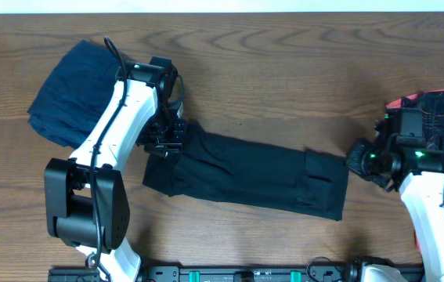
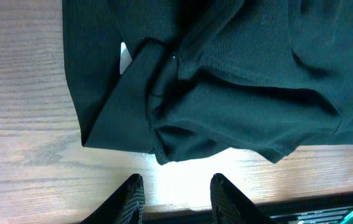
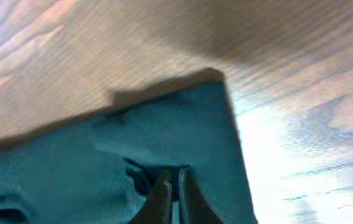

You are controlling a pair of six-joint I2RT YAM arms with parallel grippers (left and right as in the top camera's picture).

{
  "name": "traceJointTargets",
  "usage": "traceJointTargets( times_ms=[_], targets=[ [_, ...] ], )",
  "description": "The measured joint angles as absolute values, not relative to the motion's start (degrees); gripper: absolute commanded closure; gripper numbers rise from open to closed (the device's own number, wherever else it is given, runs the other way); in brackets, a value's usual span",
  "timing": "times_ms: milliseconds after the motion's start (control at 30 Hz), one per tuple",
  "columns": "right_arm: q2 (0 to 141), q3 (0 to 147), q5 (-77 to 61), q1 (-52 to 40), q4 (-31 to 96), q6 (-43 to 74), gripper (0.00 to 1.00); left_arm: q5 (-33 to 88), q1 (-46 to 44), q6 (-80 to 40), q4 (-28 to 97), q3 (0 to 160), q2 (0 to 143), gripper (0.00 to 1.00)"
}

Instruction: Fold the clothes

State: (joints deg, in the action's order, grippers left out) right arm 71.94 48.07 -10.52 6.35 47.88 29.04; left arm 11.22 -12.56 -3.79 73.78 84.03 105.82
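Across the middle of the bench (image 1: 268, 70): black shirt (image 1: 245, 176), already narrowed into a long band, with what looks like a doubled-over flap at its right end. At the left end, left hand (image 2: 177, 180) spread, nothing between the fingers but bare wood, just beside the rumpled edge of the cloth. At the right end, right hand (image 3: 175, 174) pressed together over the fabric near its corner; any cloth caught between the tips: cannot tell.

Up at the far left, navy garment (image 1: 69, 90) in a flat rectangle, partly hidden by the left arm; looks squarely folded rather than loosely gathered. Off at the right edge, black-and-coral patterned piece (image 1: 441, 117), bunched, partly covered by the right arm.

Judging by the layout: lengthwise folds on the shirt done, crosswise folds into a compact packet not yet done. Left end lumpy and unevenly layered, so probably wants smoothing first. Beyond that, patterned piece apparently unfolded, navy one apparently already folded. Overall, somewhere in the early-to-middle part of the job.
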Motion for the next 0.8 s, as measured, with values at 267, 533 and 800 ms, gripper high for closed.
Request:
traceJointTargets(
  times_ms=[267, 533, 800],
  targets=[
    [78.43, 40.91, -14.41, 4.43, 41.34, 29.06, 0.99, 11.25, -12.58, -3.81, 72.55, 84.03, 105.82, 0.62],
    [79.77, 39.38, -34.96, -4.73, 36.56, 25.45, 0.99, 11.22, -12.56, -3.79, 72.51, 84.03, 105.82, 0.62],
    [74.70, 42.74, -37.43, -4.05, 38.89, 19.68, 0.94, 11.22, -12.58, -3.81, 72.84, 84.03, 105.82, 0.62]
  ],
)
